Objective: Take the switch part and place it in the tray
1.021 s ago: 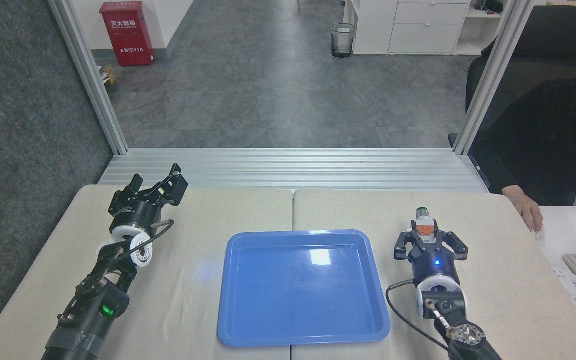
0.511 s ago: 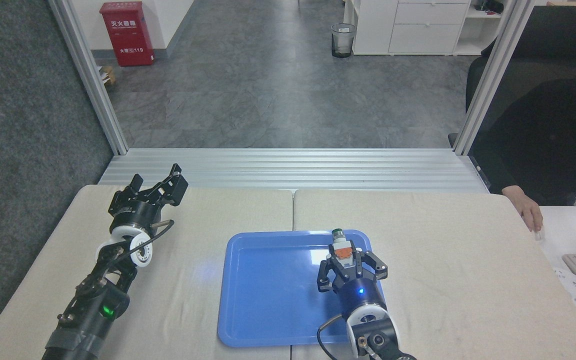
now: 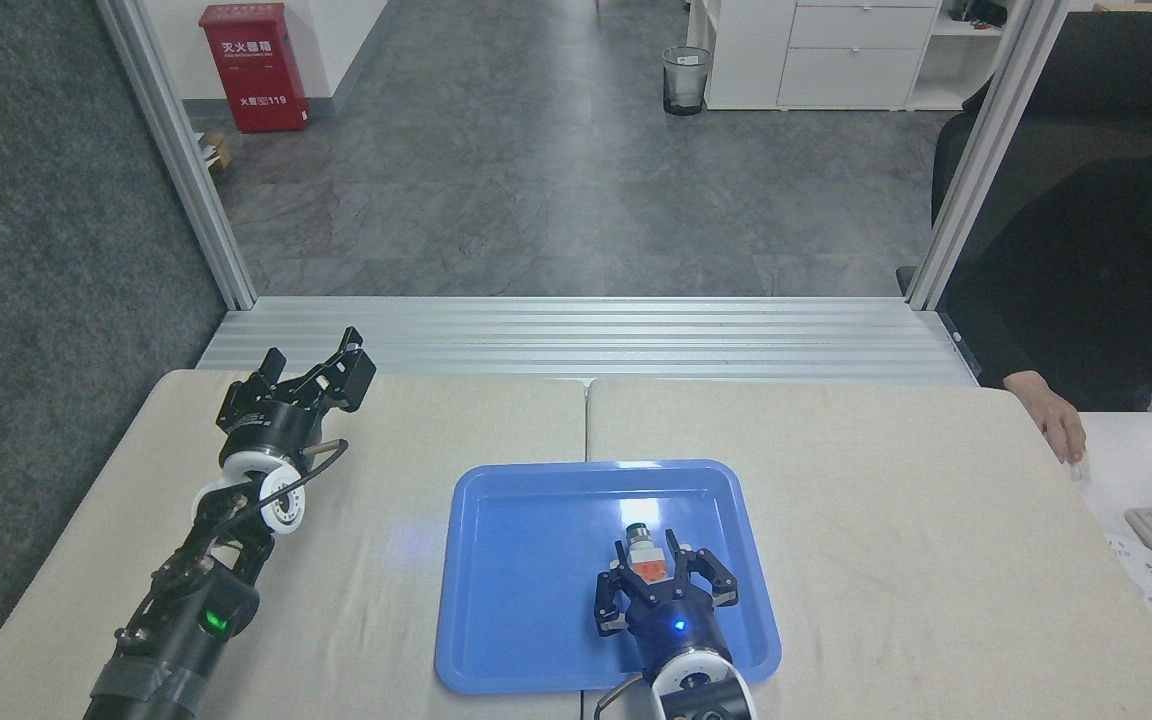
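On the far left stands a red cabinet [image 3: 254,67] with white writing; Chinese characters and the number 119 can be read. The switch part [image 3: 644,553] is a small white block with an orange tab and a dark silvery round end. The right pincer [image 3: 664,580] is open around it, above the blue tray [image 3: 526,580]. The left pincer [image 3: 321,372] is released, over the beige surface [image 3: 886,520], well apart from the tray.

Even, bright overhead light; a white glare patch sits on the glossy tray [image 3: 496,560], with a fainter bluish reflection on the table [image 3: 936,520] beside it (shadows soft and short). Focus is sharp throughout, edges undistorted.
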